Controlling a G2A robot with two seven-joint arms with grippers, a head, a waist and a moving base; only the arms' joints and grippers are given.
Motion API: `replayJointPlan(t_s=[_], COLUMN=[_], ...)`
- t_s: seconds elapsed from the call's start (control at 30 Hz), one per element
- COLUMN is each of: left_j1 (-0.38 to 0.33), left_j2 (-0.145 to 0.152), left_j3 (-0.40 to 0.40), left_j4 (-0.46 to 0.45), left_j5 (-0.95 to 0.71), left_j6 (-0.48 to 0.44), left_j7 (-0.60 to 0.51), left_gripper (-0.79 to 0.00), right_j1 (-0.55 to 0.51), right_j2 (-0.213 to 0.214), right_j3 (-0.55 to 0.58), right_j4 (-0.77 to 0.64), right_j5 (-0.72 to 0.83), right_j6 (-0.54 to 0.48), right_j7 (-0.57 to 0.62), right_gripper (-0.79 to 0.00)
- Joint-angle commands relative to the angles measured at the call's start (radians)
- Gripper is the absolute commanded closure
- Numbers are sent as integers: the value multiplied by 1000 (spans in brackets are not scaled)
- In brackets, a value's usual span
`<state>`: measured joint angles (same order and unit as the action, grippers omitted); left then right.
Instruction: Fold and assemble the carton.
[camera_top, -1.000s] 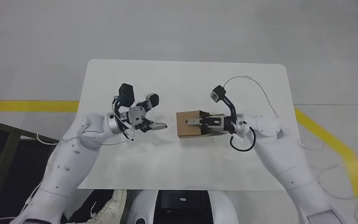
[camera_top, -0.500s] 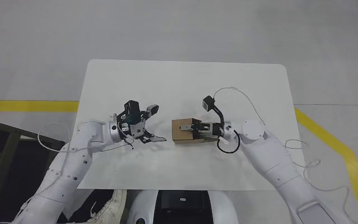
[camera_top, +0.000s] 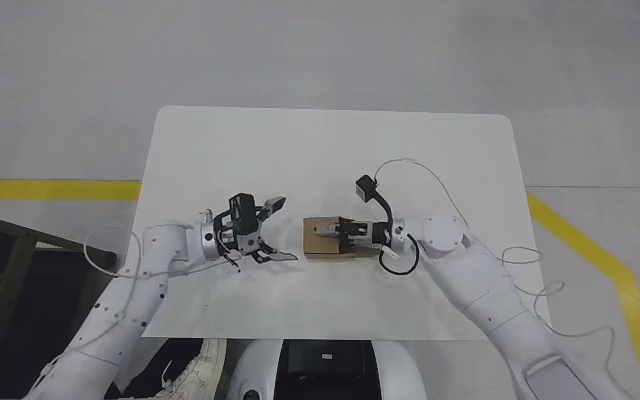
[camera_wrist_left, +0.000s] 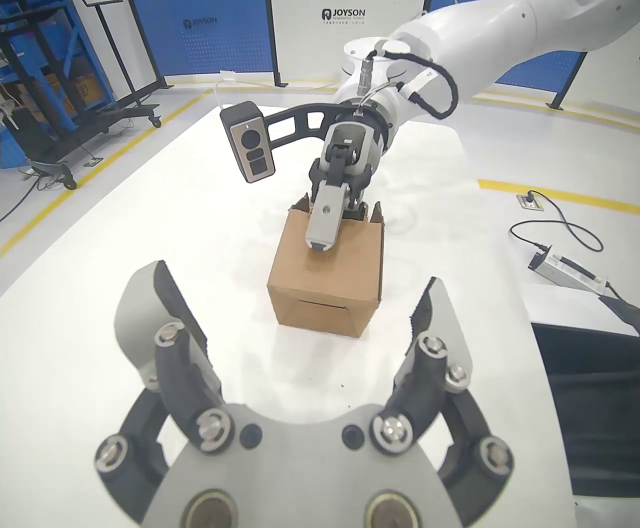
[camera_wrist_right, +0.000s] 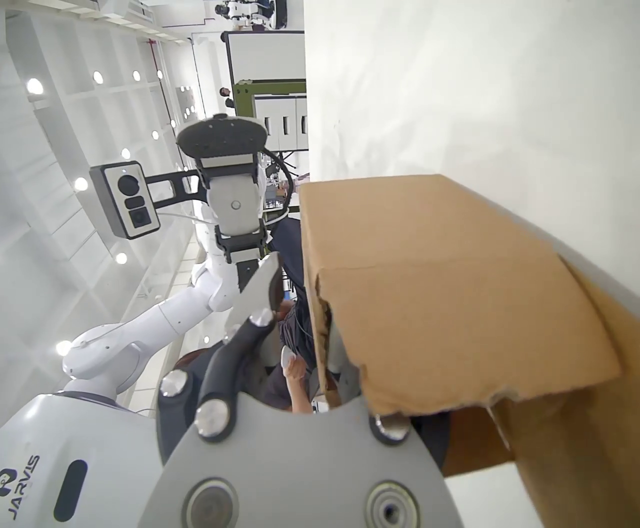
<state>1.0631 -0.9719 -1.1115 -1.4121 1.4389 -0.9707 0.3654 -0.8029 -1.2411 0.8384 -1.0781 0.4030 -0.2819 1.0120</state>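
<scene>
A small brown carton (camera_top: 322, 238) lies on its side in the middle of the white table (camera_top: 330, 140). Its closed end with a slot (camera_wrist_left: 320, 305) faces my left gripper. Its open end with short flaps (camera_wrist_left: 376, 212) faces the right arm. My right gripper (camera_top: 345, 233) is opening on the carton's upper wall, one finger (camera_wrist_left: 324, 220) lying on top and the other hidden inside. The right wrist view has the carton (camera_wrist_right: 450, 300) beside that outer finger (camera_wrist_right: 257, 292). My left gripper (camera_top: 271, 231) (camera_wrist_left: 292, 277) stands open a short way from the closed end, holding nothing.
Bare table surrounds the carton on all sides. A power adapter with a cable (camera_wrist_left: 565, 270) lies off the table's right side in the left wrist view. A yellow floor line (camera_top: 60, 188) runs beside the table.
The right gripper has slid the carton left and toward the table's front edge. The left arm has dropped lower and turned its open gripper toward the carton.
</scene>
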Motion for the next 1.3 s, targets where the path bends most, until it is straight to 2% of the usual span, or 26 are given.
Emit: replayJointPlan(t_s=[0.0, 0.3, 0.4, 0.47, 0.6, 0.97, 1.27], left_j1=[-1, -4, -19, -30, -70, -173, -206], left_j2=[-1, -3, -9, -17, -39, -93, -110], left_j3=[4, 36, 64, 87, 140, 255, 283], left_j4=[14, 33, 62, 94, 154, 235, 264], left_j5=[4, 85, 141, 156, 136, 88, 78], left_j6=[6, 7, 48, 86, 104, 80, 59], left_j7=[12, 92, 126, 144, 135, 124, 134], left_gripper=[-785, -785, -785, -785, -785, -785, -785], right_j1=[0, -37, -61, -82, -117, -197, -224], right_j2=[-1, 28, 46, 55, 72, 123, 138], right_j3=[1, 85, 129, 152, 196, 340, 331], right_j4=[-5, -111, -177, -215, -280, -465, -490], right_j5=[-1, -22, -49, -61, -75, -130, -158], right_j6=[6, 43, 65, 82, 109, 216, 263], right_j7=[0, 34, 46, 52, 68, 190, 277], right_gripper=[-785, -785, -785, -785, -785, -785, -785])
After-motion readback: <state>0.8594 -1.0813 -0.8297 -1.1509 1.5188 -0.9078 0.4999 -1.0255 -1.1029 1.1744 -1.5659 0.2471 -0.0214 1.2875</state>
